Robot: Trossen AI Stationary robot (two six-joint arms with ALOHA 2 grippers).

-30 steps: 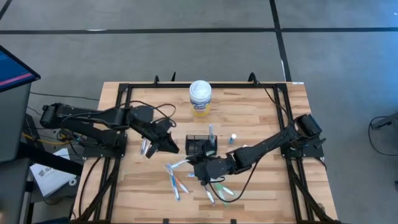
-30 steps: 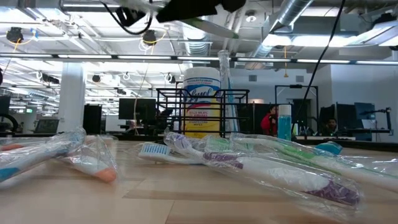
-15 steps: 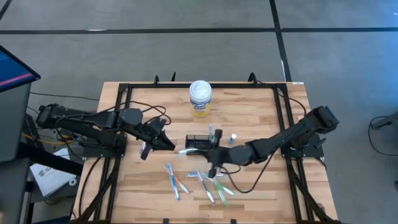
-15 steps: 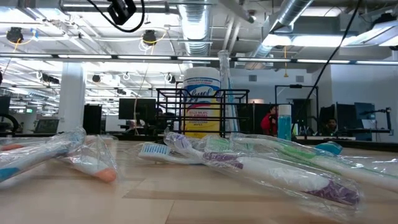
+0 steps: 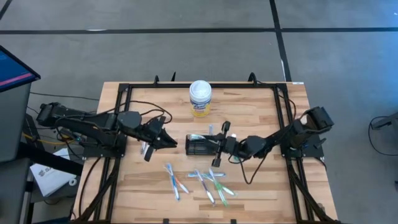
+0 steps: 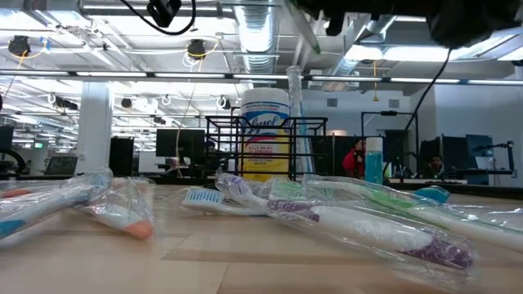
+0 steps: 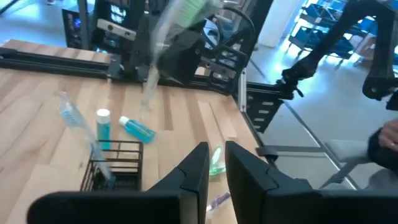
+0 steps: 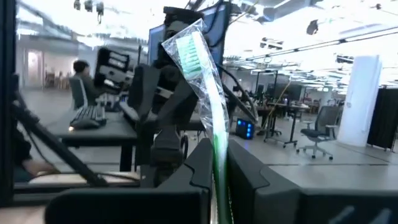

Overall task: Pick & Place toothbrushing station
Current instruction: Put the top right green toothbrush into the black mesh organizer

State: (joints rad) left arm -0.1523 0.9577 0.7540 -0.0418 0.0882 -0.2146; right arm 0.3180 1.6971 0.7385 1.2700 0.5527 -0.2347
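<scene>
The toothbrushing station (image 5: 198, 147), a low black wire-mesh holder, stands mid-table with one wrapped toothbrush (image 6: 294, 114) upright in it. My right gripper (image 5: 217, 146) hovers just right of the station, shut on a green toothbrush (image 8: 200, 74) in clear wrap. My left gripper (image 5: 166, 140) hangs left of the station. Its fingers (image 7: 198, 171) are nearly together with nothing between them. Several more wrapped toothbrushes (image 5: 199, 182) lie flat on the near part of the table. My right gripper pinches the green toothbrush's handle (image 8: 219, 158) between its two fingers, which lie across it. The gripper comes about level from the table's right. The toothbrush is lifted clear and slants, with its wrapped head (image 8: 188, 46) reaching left over the station and somewhat up.
A white canister with a yellow label (image 5: 200, 98) stands beyond the station. Two small blue tubes (image 7: 135, 129) sit beside the station. A black frame (image 5: 127, 93) runs round the table's edges. People sit at desks in the room behind.
My right gripper has lifted a green toothbrush out of the near pile. It has carried it toward the table's far and right side, to beside the station. The gripper has tipped from pointing down to about level, and the toothbrush now slants, its head pointing left and somewhat up.
</scene>
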